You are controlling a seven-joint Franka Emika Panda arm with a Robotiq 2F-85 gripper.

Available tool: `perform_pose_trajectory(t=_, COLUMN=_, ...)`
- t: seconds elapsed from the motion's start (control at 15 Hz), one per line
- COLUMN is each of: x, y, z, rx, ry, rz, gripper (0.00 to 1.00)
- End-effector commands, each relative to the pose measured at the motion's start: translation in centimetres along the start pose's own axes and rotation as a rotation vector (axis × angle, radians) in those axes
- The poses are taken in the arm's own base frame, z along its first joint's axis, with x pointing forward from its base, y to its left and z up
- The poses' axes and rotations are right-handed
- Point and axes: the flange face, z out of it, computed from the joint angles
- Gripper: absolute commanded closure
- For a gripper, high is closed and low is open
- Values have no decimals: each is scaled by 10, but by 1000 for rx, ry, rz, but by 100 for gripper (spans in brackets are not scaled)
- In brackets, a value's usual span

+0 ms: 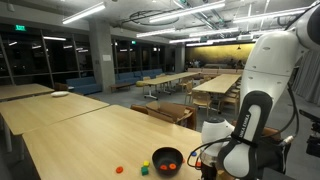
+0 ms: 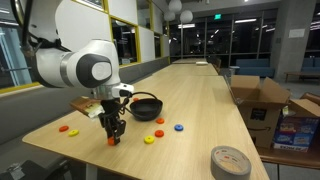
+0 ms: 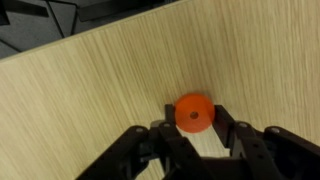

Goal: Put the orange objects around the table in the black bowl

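An orange and a yellow piece lie near the table's (image 2: 205, 100) left end. My gripper (image 2: 113, 139) is down on the wood, fingers (image 3: 230, 135) closely flanking an orange disc (image 3: 193, 112); they pinch it. The bowl (image 2: 146, 107) sits just right.

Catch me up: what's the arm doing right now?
The Panda's gripper is down at the table, its fingers straddling a small orange disc. They have clamped it. The black bowl sits just beyond, and in an exterior view something orange shows inside it. Other orange pieces lie loose on the tabletop, not yet collected.
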Motion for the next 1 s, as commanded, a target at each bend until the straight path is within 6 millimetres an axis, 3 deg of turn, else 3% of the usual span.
perform_pose_trajectory(t=0.0, x=13, y=-6, z=-42, rx=4, ry=67, rz=-15, gripper=75)
perform_pose_trajectory(t=0.27, x=40, y=-22, z=-83, rx=6, ry=162, rz=-67, gripper=75)
perform_pose_trajectory(t=0.47, x=63, y=-36, z=-103, rx=6, ry=223, rz=-100, gripper=75)
perform_pose_trajectory(t=0.73, x=102, y=-54, z=-111, rx=19, ry=274, rz=-136, gripper=75)
perform_pose_trajectory(t=0.93, x=130, y=-64, z=-105, rx=23, ry=292, rz=-150, gripper=75)
